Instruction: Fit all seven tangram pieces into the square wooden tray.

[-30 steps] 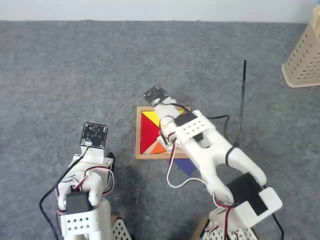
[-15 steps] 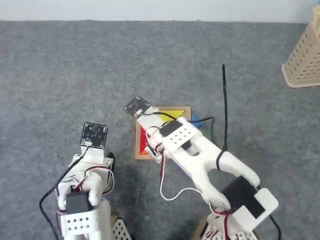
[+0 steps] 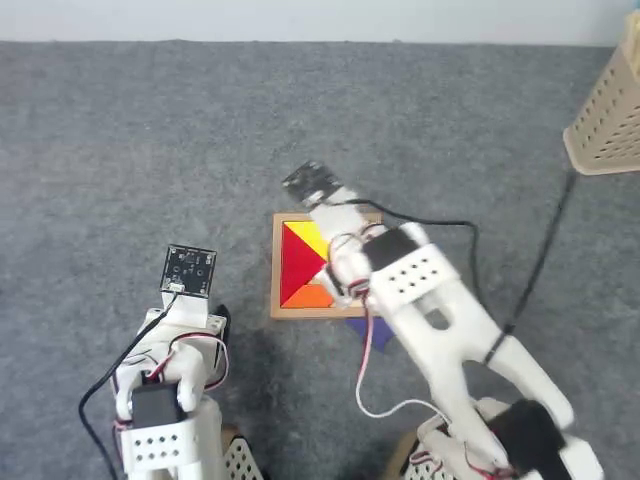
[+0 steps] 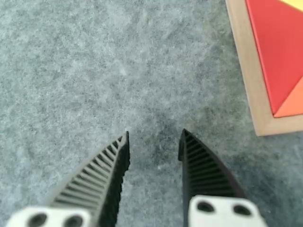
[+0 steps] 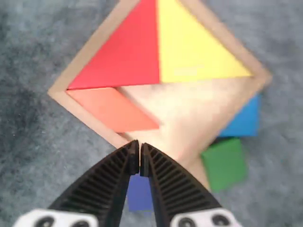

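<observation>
The puzzle looks under half done: the wooden tray [image 3: 275, 280] sits mid-table with a red triangle [image 3: 298, 262], a yellow triangle [image 3: 308, 236] and an orange piece [image 3: 314, 296] bedded in it, and bare wood across the rest. A purple piece [image 3: 363, 328] lies on the carpet at the tray's 5 o'clock, and a green square [image 5: 224, 163] and a blue piece [image 5: 244, 120] sit just outside the rim. I'd say the right arm is between picks. It stretches in from 5 o'clock over the tray, and the right gripper [image 5: 139, 150] points down with its jaws pressed together on nothing, poised above the tray near the orange piece. Next it must open and drop onto a loose piece. The left arm is folded back at 7 o'clock, the left gripper [image 4: 155, 134] partly open above carpet beside the tray's corner.
</observation>
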You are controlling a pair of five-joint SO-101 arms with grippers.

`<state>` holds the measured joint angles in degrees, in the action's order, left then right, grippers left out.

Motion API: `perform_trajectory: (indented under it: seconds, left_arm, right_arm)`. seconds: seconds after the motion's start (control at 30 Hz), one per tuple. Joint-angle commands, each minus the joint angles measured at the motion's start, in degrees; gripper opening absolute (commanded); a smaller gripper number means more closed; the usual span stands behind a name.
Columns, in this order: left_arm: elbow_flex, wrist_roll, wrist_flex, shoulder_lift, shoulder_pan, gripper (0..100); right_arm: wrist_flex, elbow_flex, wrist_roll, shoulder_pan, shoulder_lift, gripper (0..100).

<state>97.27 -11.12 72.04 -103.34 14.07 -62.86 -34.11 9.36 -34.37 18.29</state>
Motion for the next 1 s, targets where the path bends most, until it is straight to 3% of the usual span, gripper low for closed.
perform_trajectory:
  seconds: [0.0,0.13,0.23,0.33,0.97]
  left_arm:
    - [-0.66,-0.26,0.26,-0.35,-0.09,17]
    - [-0.66,-0.26,0.26,-0.35,-0.09,17]
    - [-0.66,-0.26,0.26,-0.35,-0.09,17]
    - [-0.66,-0.26,0.26,-0.35,-0.09,17]
    - [-0.66,-0.26,0.26,-0.35,-0.09,17]
  right_arm:
    - [-1.10,0.44,0.88,6.02,3.65,0.6]
    - [-1.54,1.23,0.88,12.79,-1.19,0.9]
    - [-3.30,2.73,0.88,15.34,-5.58,8.5]
    - [-6.46,4.04,2.64,15.08,-8.40,14.3]
    - [3.12,1.67,2.99,14.11,-19.30,14.2]
